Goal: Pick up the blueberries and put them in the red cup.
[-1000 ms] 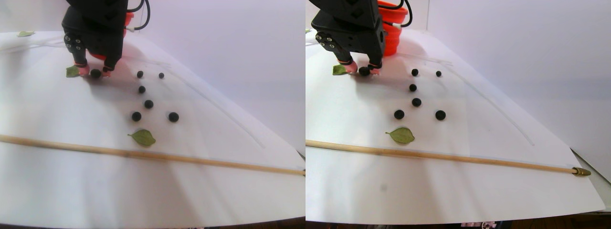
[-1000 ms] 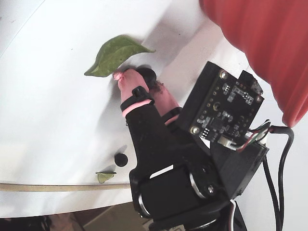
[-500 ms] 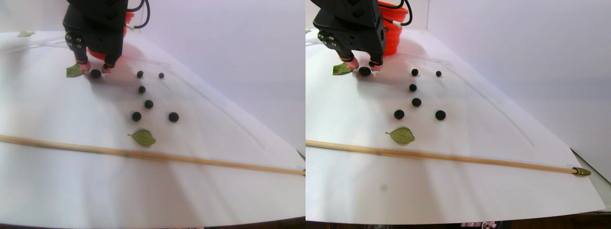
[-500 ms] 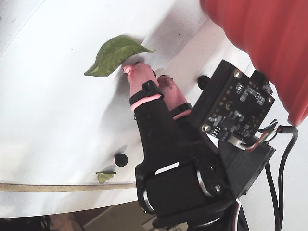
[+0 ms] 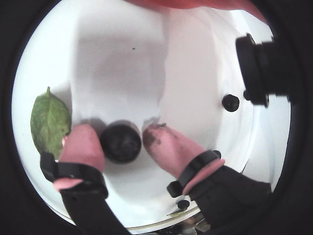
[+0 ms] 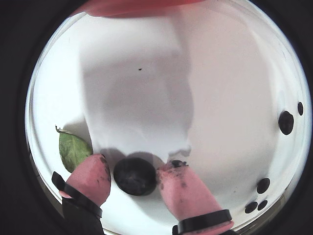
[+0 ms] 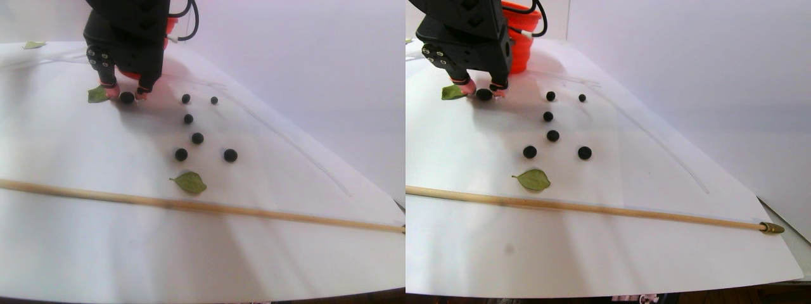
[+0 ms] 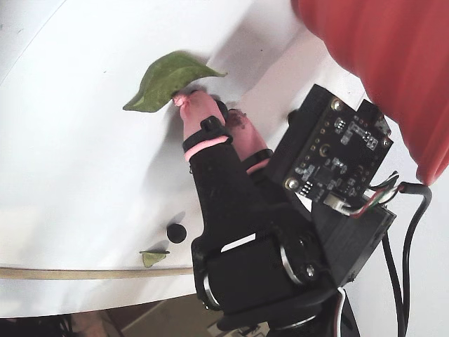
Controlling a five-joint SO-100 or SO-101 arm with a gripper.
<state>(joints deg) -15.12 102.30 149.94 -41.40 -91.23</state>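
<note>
One red cup (image 8: 379,63) sits just behind your arm on the white sheet (image 7: 95,221). Your gripper (image 5: 121,137) is down at the sheet, pink fingers (image 6: 186,196) spread either side of a large blueberry (image 5: 121,142) — whether they pinch it, you cannot tell. A green leaf (image 5: 49,122) lies beside the left finger; six smaller blueberries (image 7: 197,138) sit scattered well apart.

Bright, even light washes the white table (image 7: 266,253) nearly to glare. Both wrist views are fisheye circles with black corners and soft, bent edges. A grey shadow fills their upper centre.
</note>
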